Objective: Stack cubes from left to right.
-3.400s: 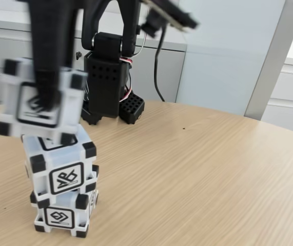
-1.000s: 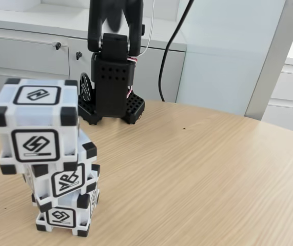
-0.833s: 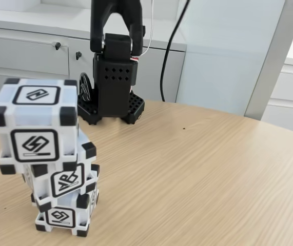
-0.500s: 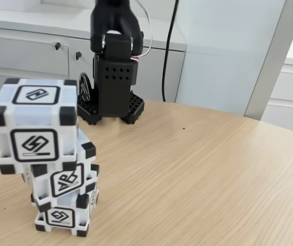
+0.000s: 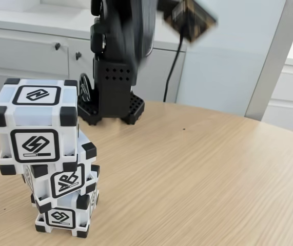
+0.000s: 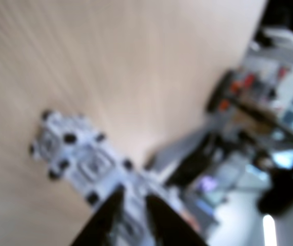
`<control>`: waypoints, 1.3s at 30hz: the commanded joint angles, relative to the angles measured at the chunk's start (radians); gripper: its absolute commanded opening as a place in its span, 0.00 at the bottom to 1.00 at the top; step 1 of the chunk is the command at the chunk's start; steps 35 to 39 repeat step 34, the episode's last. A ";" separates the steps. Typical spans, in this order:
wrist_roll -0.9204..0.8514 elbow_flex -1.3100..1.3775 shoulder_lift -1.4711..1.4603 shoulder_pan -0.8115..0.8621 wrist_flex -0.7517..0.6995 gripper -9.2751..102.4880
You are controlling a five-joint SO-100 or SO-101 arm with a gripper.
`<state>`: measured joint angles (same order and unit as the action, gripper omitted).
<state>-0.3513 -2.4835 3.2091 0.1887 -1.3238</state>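
All three white plastic cubes with black corner blocks and framed glyphs [image 5: 51,159] are seen stacked in one slightly staggered column at the left of the light wooden table [image 5: 202,174] in the fixed view. Stacking is judged complete. In the blurred wrist view the dark pincer [image 6: 131,218] is seen above the stack, fingers narrowly parted, nothing held.

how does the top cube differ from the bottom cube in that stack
In the fixed view the top cube overhangs the stack toward the left, while the bottom cube rests on the table. Their front glyphs differ. Both are white with black corner blocks.
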 commanded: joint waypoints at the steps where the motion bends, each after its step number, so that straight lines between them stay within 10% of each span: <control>1: 0.015 -0.179 0.005 0.003 0.153 0.08; 39: 0.081 -0.339 0.008 0.006 0.281 0.08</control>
